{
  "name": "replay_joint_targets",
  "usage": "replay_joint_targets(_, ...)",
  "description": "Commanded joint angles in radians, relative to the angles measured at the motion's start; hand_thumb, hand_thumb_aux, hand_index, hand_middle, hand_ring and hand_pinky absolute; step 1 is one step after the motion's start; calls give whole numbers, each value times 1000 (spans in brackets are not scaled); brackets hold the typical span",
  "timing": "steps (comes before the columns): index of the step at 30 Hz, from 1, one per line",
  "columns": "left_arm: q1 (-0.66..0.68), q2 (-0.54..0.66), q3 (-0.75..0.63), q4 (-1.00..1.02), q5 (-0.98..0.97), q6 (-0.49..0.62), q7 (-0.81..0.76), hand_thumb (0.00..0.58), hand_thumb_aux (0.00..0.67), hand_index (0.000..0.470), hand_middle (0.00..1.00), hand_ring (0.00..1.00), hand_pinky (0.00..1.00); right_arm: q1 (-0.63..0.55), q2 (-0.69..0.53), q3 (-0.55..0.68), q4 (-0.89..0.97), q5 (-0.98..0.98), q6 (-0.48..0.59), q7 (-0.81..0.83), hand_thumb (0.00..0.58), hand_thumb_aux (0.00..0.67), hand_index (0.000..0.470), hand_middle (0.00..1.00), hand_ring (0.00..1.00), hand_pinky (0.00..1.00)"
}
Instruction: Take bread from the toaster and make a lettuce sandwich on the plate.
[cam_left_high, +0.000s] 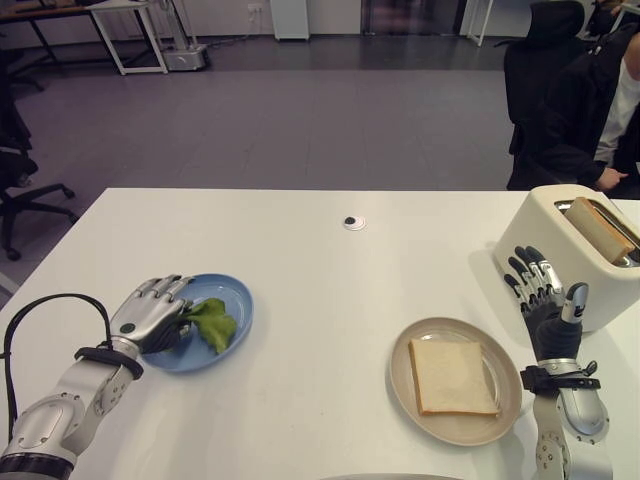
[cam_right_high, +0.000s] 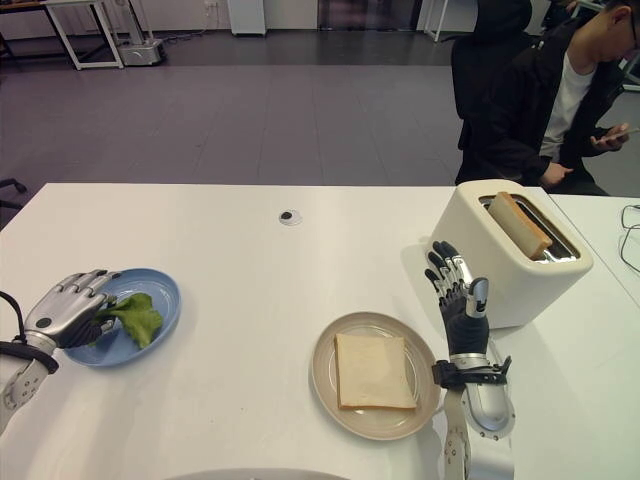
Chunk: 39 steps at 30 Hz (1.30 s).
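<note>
One bread slice (cam_left_high: 455, 376) lies flat on the beige plate (cam_left_high: 402, 352), near the front edge of the white tabletop (cam_left_high: 300, 420). A second slice (cam_left_high: 598, 228) stands in the slot of the toaster (cam_left_high: 545, 235), at the right. Right hand (cam_left_high: 541, 298): upright between plate and toaster, just beside the toaster's wall, fingers straight and released, holding nothing. Lettuce (cam_left_high: 214, 323) lies on the blue plate (cam_left_high: 241, 294), at the left. Left hand (cam_left_high: 150, 311) is over that plate's near rim, fingers curled around the leaf's edge. A small round disc (cam_left_high: 353, 222) sits mid-table, well apart.

Cream rectangular toaster (cam_left_high: 545, 240) stands upright at the table's right, one tan bread slice (cam_left_high: 598, 228) on edge in its slot. White square bread slice (cam_left_high: 455, 377) lies flat on beige round plate (cam_left_high: 460, 432). Green lettuce leaf (cam_left_high: 213, 322) lies crumpled on blue round plate (cam_left_high: 232, 292).
</note>
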Motion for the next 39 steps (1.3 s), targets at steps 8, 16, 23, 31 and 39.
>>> replay_joint_targets(8, 12, -75, 20, -232, -143, 10, -129, 580, 670, 470, 0, 0, 0, 1, -8, 12, -15, -3, 27, -11, 0, 0, 0, 0, 0, 0)
replay_joint_targets(16, -189, -455, -381, -450, -162, 78, -343, 580, 670, 470, 0, 0, 0, -35, -27, -9, -19, 15, 43, -10, 0, 0, 0, 0, 0, 0)
replay_joint_targets(23, -369, -712, -752, -257, 108, 44, -356, 580, 670, 470, 0, 0, 0, -57, -45, -39, -39, 46, 70, -11, 0, 0, 0, 0, 0, 0)
replay_joint_targets(31, -505, -755, -862, -22, 298, 32, -219, 580, 670, 470, 0, 0, 0, -55, -24, -18, -27, 29, 62, -18, 0, 0, 0, 0, 0, 0)
replay_joint_targets(39, -511, -769, -873, -31, 286, 33, -188, 0, 0, 0, 0, 0, 0, -62, -22, -9, -18, 26, 60, -22, 0, 0, 0, 0, 0, 0)
